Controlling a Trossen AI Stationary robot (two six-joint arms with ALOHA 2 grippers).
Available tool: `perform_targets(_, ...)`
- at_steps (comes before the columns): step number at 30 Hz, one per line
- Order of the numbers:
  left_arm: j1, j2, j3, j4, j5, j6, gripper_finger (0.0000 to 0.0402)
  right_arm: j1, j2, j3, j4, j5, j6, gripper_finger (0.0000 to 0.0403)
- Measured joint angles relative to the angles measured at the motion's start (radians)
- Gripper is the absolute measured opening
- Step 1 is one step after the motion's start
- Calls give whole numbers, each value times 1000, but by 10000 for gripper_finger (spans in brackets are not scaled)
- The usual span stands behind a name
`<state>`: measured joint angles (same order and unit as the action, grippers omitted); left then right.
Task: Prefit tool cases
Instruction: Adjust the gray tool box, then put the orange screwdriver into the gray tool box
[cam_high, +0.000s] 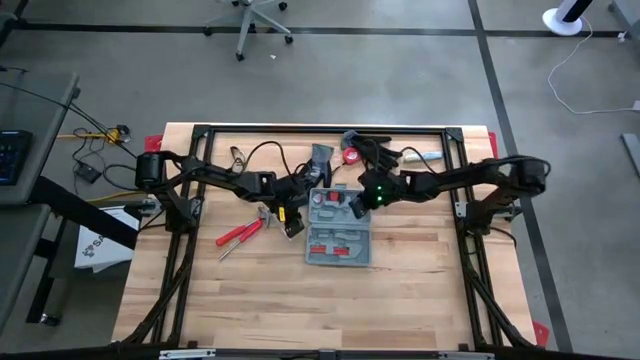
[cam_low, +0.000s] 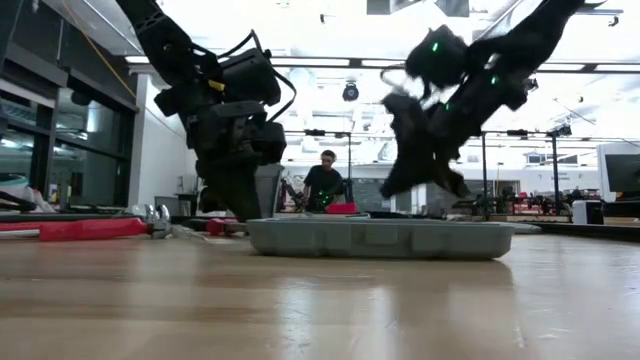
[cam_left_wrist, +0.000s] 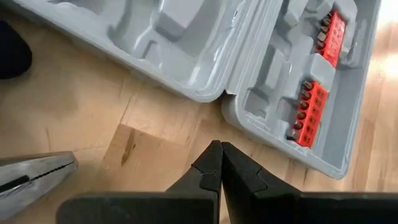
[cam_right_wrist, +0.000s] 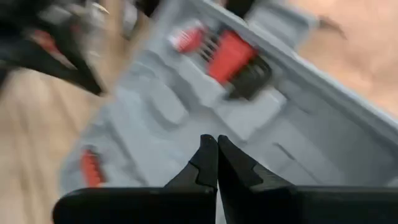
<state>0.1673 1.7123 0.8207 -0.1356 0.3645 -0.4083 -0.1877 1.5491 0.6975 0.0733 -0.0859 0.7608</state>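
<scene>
Both claws are pressed together and empty, the left gripper (cam_left_wrist: 220, 148) just off the hinge edge and the right gripper (cam_right_wrist: 216, 144) over the moulded interior of the open flat grey-blue plastic tool case (cam_high: 339, 228), mid-table beside red-handled pliers (cam_high: 240, 233).

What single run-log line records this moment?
tool case open flat on table | left gripper jaws shut, empty, beside case edge | right gripper jaws shut, empty, over case | red-handled pliers left of case
</scene>
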Motion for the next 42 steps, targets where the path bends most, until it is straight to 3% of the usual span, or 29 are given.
perform_targets(9,1,0,0,-2,12,12,0,41,-359,0,-14,89,20,0)
perform_targets(17,-1,-14,0,1,26,-105,0,47,-698,1,-89,114,-4,0)
perform_targets(25,-35,-168,-1,91,31,-163,0,47,-946,2,-325,142,-1,0)
perform_targets(28,-38,-244,-1,164,-55,-193,0,47,-988,2,-470,147,26,0)
perform_targets(34,-12,-347,7,343,-326,-251,0,47,-974,-12,-663,158,100,0)
perform_targets(38,44,-330,95,257,-335,-157,0,47,-918,-33,-649,167,125,0)
perform_targets(42,117,-234,221,81,-321,-5,0,47,-831,-41,-602,243,113,0)
